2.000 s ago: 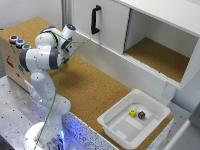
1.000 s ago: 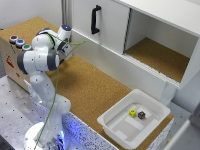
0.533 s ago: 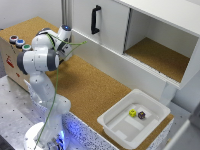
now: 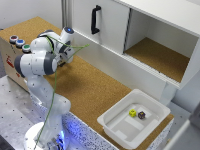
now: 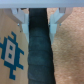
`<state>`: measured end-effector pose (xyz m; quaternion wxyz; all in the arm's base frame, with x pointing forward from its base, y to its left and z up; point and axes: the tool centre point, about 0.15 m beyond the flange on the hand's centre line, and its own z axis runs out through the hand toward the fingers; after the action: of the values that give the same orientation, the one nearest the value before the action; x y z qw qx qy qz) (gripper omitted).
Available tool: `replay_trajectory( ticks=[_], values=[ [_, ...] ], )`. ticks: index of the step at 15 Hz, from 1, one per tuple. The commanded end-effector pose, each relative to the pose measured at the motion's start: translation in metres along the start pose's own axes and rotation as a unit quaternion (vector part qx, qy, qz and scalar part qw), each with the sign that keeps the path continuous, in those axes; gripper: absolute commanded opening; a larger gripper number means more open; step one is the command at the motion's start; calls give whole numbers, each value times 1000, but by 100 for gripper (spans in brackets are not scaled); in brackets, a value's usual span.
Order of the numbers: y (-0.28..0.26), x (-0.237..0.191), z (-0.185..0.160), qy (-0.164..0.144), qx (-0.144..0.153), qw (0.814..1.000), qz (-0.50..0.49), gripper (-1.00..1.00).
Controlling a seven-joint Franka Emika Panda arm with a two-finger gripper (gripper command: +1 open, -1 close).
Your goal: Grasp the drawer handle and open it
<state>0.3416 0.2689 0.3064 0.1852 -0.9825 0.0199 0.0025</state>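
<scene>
The pale wooden box (image 4: 9, 59) with coloured round buttons (image 4: 20, 43) stands at the exterior view's left. My arm leans over its near side, and my gripper (image 4: 64, 55) hangs low beside it, its fingertips hidden by the hand. In the wrist view the gripper (image 5: 37, 21) is mostly closed, with pale fingers (image 5: 21, 18) set a little apart. Between them runs a dark band (image 5: 39, 55), with the wooden front and its blue print (image 5: 10, 50) on one side and cork on the other. The dark band looks like the small black drawer handle; I cannot make out the drawer edges in either view.
The cork table top (image 4: 95, 85) runs along a white cabinet (image 4: 112, 35) with a long black bar handle (image 4: 95, 20) and an open cork-lined shelf (image 4: 160, 57). A white bin (image 4: 116, 131) at the exterior view's right holds a yellow cube (image 4: 132, 113) and a dark object (image 4: 142, 115).
The arm shifted slightly toward the box at the exterior view's left two seconds ago. It is moving now.
</scene>
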Motion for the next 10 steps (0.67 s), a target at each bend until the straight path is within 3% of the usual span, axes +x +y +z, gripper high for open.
replay_trajectory(
  ticks=[1, 10],
  values=[
    [93, 4, 13, -14, 72, 997, 2, -100],
    [181, 20, -12, -8, 62, 998, 31, -100]
  ],
)
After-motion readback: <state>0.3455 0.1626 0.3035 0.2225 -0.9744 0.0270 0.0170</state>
